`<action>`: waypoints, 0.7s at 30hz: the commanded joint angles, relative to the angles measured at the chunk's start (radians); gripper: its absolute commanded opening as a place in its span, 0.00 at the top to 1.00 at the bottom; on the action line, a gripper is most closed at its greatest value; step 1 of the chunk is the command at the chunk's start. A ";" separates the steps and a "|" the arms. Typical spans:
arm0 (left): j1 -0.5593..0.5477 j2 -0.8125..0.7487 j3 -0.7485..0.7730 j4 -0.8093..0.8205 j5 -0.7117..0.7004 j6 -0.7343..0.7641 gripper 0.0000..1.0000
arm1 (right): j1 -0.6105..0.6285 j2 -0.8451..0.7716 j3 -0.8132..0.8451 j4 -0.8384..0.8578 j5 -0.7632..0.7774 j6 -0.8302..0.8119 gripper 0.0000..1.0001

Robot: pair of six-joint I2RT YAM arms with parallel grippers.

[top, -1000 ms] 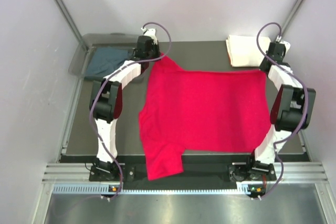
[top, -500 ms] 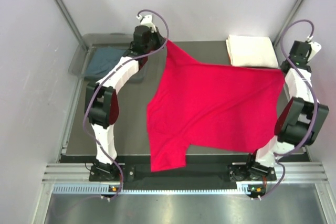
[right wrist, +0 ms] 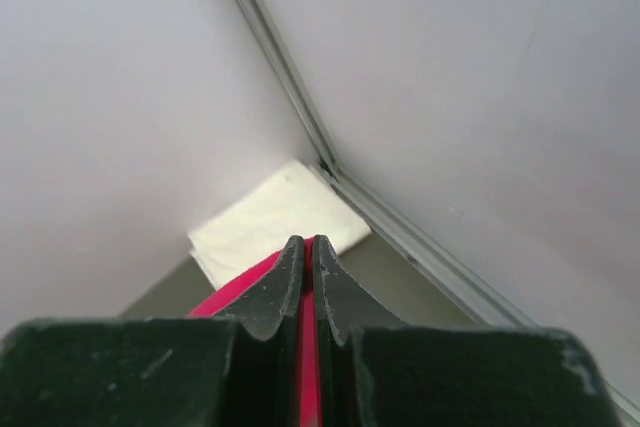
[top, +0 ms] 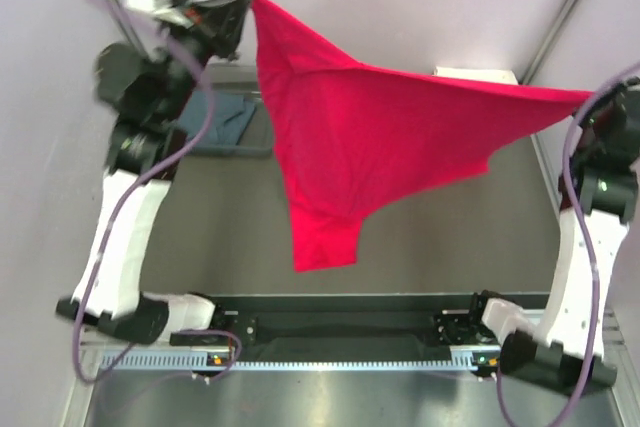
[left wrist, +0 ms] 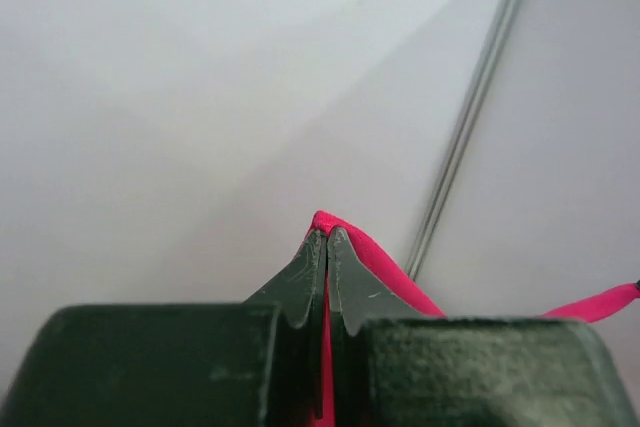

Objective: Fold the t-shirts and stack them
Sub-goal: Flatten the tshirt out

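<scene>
The red t-shirt (top: 370, 137) hangs spread in the air between both grippers, its lower part drooping over the table. My left gripper (top: 240, 2) is shut on its top left corner, high at the back left; red cloth shows between its fingers (left wrist: 327, 247). My right gripper (top: 592, 99) is shut on the shirt's right corner; red cloth shows between its fingers (right wrist: 308, 257). The cream-white folded t-shirt (right wrist: 272, 217) lies at the back right corner, mostly hidden behind the red shirt in the top view (top: 475, 73). The slate blue-grey t-shirt (top: 225, 122) lies in the bin at the back left.
A clear plastic bin (top: 215, 72) stands at the back left and holds the blue-grey shirt. The dark table top (top: 200, 237) lies under the hanging shirt. Pale walls with metal corner posts (top: 560, 12) enclose the back and sides.
Both arms have risen high and lifted the red shirt off the table. The left gripper moved up and left, the right one up and right, stretching the shirt in the air.
</scene>
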 commanded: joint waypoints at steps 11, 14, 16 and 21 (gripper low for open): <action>0.001 -0.290 0.254 -0.169 0.057 0.033 1.00 | 0.026 -0.289 0.256 -0.059 0.076 0.012 1.00; 0.001 -0.252 0.322 -0.168 0.044 0.036 1.00 | 0.031 -0.249 0.348 -0.068 0.076 0.018 1.00; 0.001 -0.218 0.351 -0.166 0.038 0.042 1.00 | 0.031 -0.215 0.380 -0.061 0.075 0.021 1.00; 0.001 -0.078 0.365 -0.134 -0.003 0.083 1.00 | 0.029 -0.102 0.333 -0.044 0.058 0.041 1.00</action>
